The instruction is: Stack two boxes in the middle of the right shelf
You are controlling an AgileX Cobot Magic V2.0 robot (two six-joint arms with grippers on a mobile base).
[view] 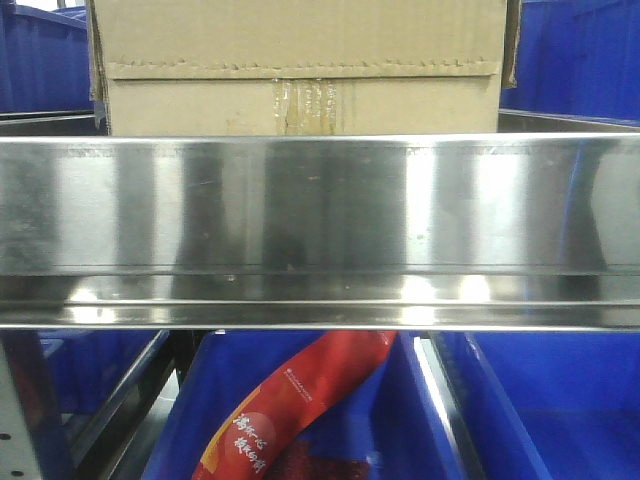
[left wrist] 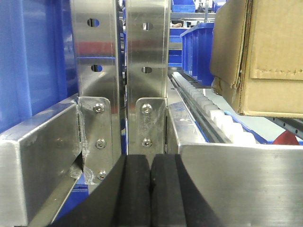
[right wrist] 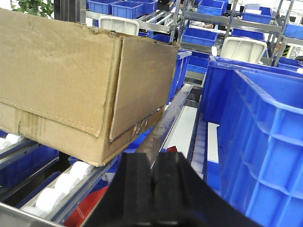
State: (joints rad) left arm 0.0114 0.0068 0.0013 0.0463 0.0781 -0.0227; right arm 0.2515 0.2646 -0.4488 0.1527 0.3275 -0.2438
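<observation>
From the front-facing view, one brown box (view: 300, 65) sits on the shelf (view: 320, 200), just behind its broad mirror-like front rail, roughly centred, with the serrated tape edge and stained seam facing out; a red packet (view: 290, 410) lies in a blue bin (view: 520, 410) on the tier below. Only this one carton shows, so the stack looks unfinished or at least cannot be confirmed. In the left wrist view, the left hand (left wrist: 150, 189) hangs low in front of the grey uprights (left wrist: 120, 71), its black pads pressed together with nothing between them, well apart from the box at the upper right, which rests on the white roller track (left wrist: 213, 113). In the right wrist view, the right hand (right wrist: 154, 189) is likewise closed on nothing, pointing up the lane beside a tall blue crate (right wrist: 255, 132); the box looks tilted here, though the slanted camera may account for that. The risk I see is that the rollers let the carton creep when a second box is set on it, and its dented, creased flap could make the upper box sit crooked. Either closed hand also sits near the steel rail, so a careless lift could strike it.
</observation>
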